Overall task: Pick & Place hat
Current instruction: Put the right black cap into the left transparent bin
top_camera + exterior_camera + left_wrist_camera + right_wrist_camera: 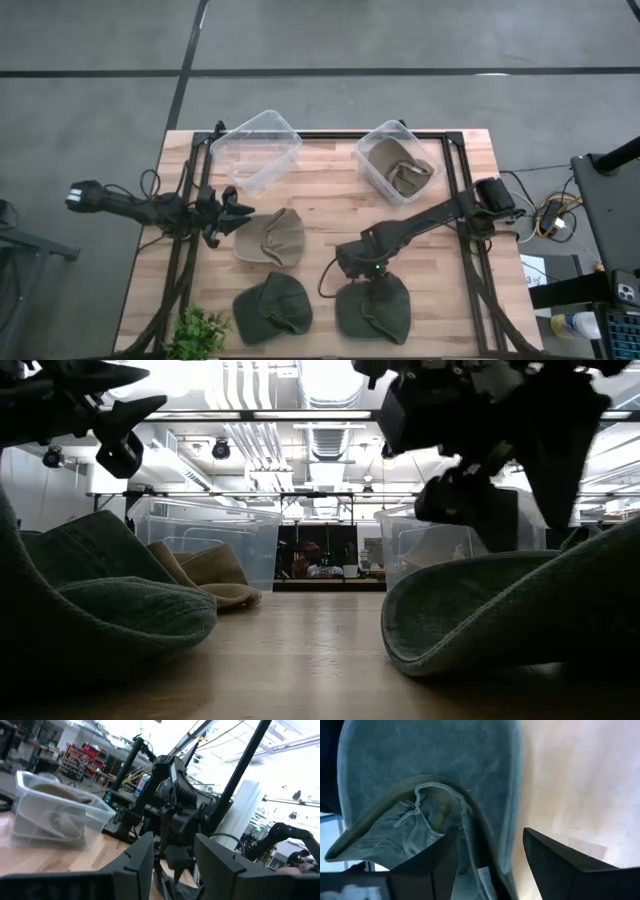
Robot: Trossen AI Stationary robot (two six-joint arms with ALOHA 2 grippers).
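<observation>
The desk (320, 215) was the biggest thing in the shot, a wooden top carrying two clear bins at the far edge: an empty bin (256, 150) on the left, and a right-hand bin (396, 160) that already had a tan hat in it. Three hats lay loose on the wood: a tan hat (268, 238) in the middle, a green hat (272, 306) near the front, and another dark green hat (372, 310) to its right, which looked like the one being picked.

The right gripper (352, 268) hung just above that dark green hat, jaws apart. The main risk, as a guess: the jaws might close on only the soft brim, so the fabric could fold or slip out on the lift. The right wrist view showed why, with the open underside and inner band sitting right between the fingers, which the overhead shot didn't reveal.

The left gripper (232, 210) waited just beside the tan hat, jaws apart too. The low view showed both sat clear off the wood, nothing pinched.
</observation>
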